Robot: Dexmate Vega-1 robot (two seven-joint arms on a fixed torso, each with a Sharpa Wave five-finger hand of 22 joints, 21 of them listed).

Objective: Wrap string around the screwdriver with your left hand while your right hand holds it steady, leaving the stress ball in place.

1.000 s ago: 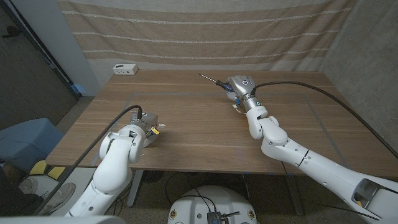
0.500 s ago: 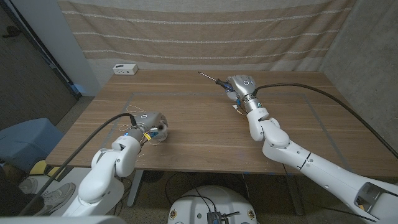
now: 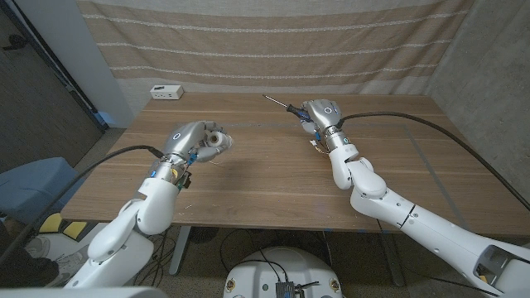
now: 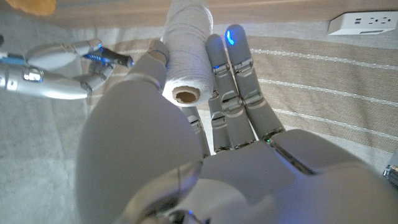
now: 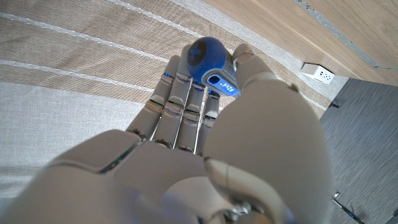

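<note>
My left hand point(image 3: 192, 141) is raised over the table's left half and grips a spool of white string point(image 3: 218, 140). In the left wrist view the spool point(image 4: 185, 50) sits between thumb and fingers, its open core facing the camera. I can make out a loose strand below the spool in the head view. At the far middle of the table, my right hand point(image 3: 320, 114) holds the screwdriver by its blue handle point(image 5: 208, 59). The thin metal shaft point(image 3: 277, 102) points away to the far left. A yellow-orange object point(image 4: 31, 5), likely the stress ball, lies on the table by the right arm.
A white power strip point(image 3: 166, 92) lies at the table's far left corner. A striped curtain point(image 3: 273, 41) hangs behind the table. Black cables run from both wrists. Bare wood point(image 3: 265, 165) spans the gap between the hands.
My left hand has lifted off the table's front left and swung up and toward the middle, bringing the spool with it. The right hand and screwdriver have stayed still.
</note>
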